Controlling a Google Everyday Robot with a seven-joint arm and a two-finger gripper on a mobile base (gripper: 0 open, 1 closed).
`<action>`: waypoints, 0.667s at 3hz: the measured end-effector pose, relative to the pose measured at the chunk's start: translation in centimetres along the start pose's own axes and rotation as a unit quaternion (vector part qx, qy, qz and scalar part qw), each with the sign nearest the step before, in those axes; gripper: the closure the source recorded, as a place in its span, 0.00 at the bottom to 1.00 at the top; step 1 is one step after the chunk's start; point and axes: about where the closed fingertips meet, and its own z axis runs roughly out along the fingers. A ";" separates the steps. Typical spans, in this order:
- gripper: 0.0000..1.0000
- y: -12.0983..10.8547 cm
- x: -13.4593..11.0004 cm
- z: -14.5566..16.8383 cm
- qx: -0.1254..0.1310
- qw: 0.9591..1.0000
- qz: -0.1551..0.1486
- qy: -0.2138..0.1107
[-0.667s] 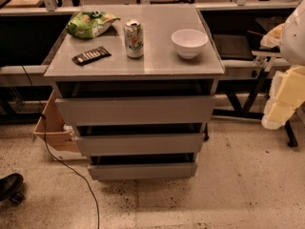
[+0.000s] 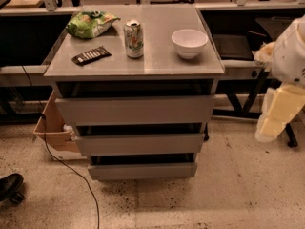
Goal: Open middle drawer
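The grey cabinet has three handleless drawers stacked one above the other. The middle drawer has a flat front of medium height, between a taller front above and a slimmer front below. Its tray does not show; only a dark gap is visible above its front. My gripper hangs at the right edge of the camera view, a white arm with pale yellow parts. It is well to the right of the cabinet, above the height of its top, and touches nothing.
On the cabinet top are a green snack bag, a drink can, a white bowl and a dark snack bar. A cardboard box and a cable lie at the left. A dark desk frame stands behind my gripper.
My arm has sunk a little lower at the right edge. The cabinet, its drawers and the things on top have not moved.
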 end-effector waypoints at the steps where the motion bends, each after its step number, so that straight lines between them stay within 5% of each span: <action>1: 0.00 2.5 0.8 6.1 -0.024 0.999 -0.014 -0.016; 2: 0.00 4.9 1.1 12.6 -0.050 0.998 -0.026 -0.041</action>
